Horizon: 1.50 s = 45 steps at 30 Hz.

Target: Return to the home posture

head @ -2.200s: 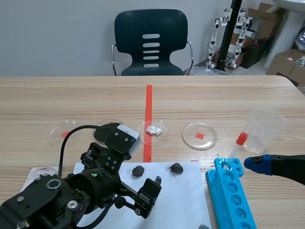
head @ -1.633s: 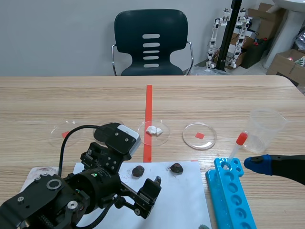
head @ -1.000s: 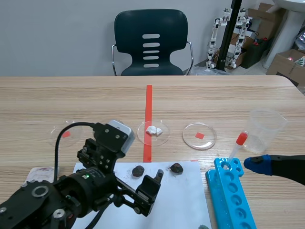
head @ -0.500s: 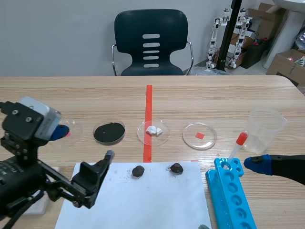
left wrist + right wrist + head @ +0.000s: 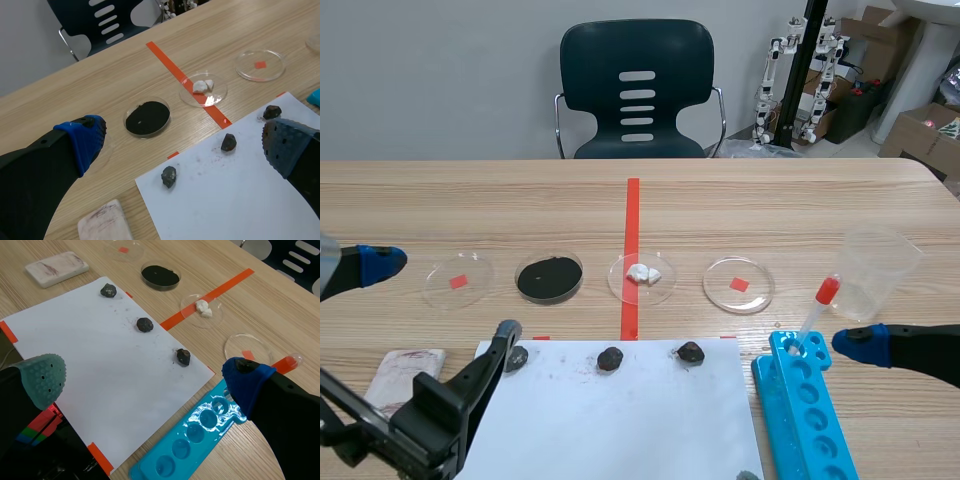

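The left gripper (image 5: 185, 145) is being held high at the near left of the table (image 5: 770, 215), its jaws standing wide apart with nothing between them; one blue pad (image 5: 378, 264) is being seen left of a clear dish (image 5: 458, 281), and the other finger (image 5: 505, 335) is being held at the far left corner of the paper (image 5: 620, 420). The right gripper (image 5: 145, 379) is being held at the near right, likewise spread wide around nothing, above the near end of the paper and the blue rack (image 5: 807, 415). Three stones (image 5: 611, 358) are being borne along the paper's far edge. Beyond them, right of the clear dish, a powder dish (image 5: 549, 277), a dish of white lumps (image 5: 642, 275) and another bare dish (image 5: 739, 284) are being shown in a row. A red-capped tube (image 5: 817, 308) is being held upright in the rack's far end, with a cup (image 5: 878, 270) to its right.
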Tool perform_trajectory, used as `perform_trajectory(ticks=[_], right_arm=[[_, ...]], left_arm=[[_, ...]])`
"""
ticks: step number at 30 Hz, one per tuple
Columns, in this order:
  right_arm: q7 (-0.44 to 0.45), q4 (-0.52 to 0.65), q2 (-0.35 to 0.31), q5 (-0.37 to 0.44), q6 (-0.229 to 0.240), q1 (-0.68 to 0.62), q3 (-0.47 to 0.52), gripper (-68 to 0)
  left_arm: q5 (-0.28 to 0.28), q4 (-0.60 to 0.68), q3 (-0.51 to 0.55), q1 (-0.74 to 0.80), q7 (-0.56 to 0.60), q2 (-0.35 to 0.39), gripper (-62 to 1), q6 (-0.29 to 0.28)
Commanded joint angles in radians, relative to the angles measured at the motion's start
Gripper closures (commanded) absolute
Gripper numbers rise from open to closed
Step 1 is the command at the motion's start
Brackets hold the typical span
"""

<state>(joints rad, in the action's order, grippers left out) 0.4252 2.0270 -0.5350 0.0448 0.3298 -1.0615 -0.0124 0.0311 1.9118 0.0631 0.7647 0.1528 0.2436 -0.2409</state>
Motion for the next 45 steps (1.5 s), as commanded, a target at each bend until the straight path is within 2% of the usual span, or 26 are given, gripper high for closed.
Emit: perform_trajectory(ticks=[1, 9, 13, 23, 45], right_arm=[[0.018, 0.008, -0.005, 0.01, 0.0, 0.003, 0.007, -67.9], [0.018, 0.008, -0.005, 0.01, 0.0, 0.003, 0.007, -67.9], [0.018, 0.008, -0.005, 0.01, 0.0, 0.003, 0.007, -67.9], [0.018, 0.008, -0.005, 0.01, 0.0, 0.003, 0.007, -67.9], [0.018, 0.008, -0.005, 0.01, 0.0, 0.003, 0.007, -67.9]], left_arm=[[0.014, 0.023, -0.008, 0.018, 0.025, 0.0, -62.3, -0.002], [0.084, 0.029, -0.008, 0.096, 0.07, -0.003, -62.3, 0.007], [0.131, 0.029, -0.008, 0.122, 0.081, -0.017, -62.3, 0.045], [0.131, 0.031, -0.008, 0.171, 0.142, -0.016, -62.3, 0.048], [0.13, 0.031, -0.008, 0.149, 0.142, -0.016, -62.3, 0.043]])
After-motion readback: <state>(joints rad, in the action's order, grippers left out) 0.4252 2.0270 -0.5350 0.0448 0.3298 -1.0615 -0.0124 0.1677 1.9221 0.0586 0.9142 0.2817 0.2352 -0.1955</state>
